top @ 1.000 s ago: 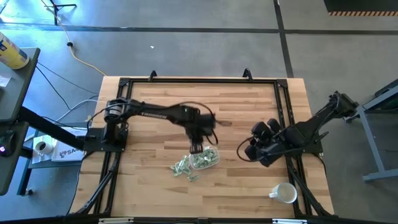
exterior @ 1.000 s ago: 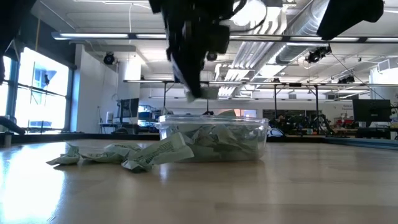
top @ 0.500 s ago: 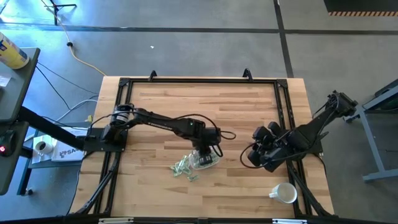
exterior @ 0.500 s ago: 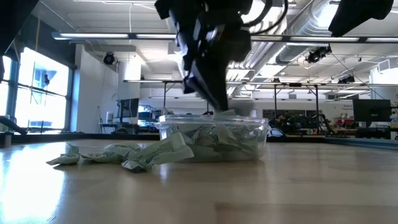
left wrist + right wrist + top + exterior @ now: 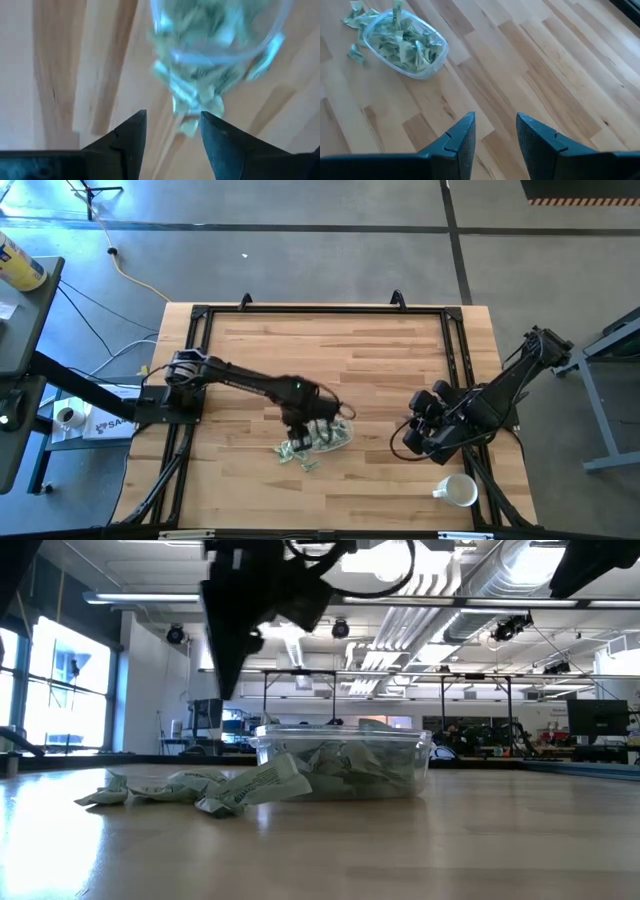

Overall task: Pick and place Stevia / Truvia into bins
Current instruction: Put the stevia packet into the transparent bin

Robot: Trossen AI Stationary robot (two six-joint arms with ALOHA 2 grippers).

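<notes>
The clear container [image 5: 331, 436] stands on the wooden table, filled with pale green and white packets [image 5: 404, 39]. It also shows in the low view [image 5: 345, 761]. Several loose packets [image 5: 295, 452] lie flat on the table just left of it [image 5: 190, 787]. My left gripper [image 5: 172, 131] is open and empty. It hangs above the loose packets at the container's left side [image 5: 299, 426] [image 5: 236, 650]. My right gripper [image 5: 494, 134] is open and empty, above bare table to the container's right [image 5: 413, 438].
A white handled mug [image 5: 457, 491] stands near the table's front right corner. A black frame [image 5: 320, 311] runs around the table top. Bare wood lies between the container and my right gripper, and along the far half of the table.
My left gripper dipped toward the container's top, then rose and went toward the table's left edge. It now hangs over the loose packets. My right gripper has drifted a little toward the near edge. The container and the loose packets have stayed in place.
</notes>
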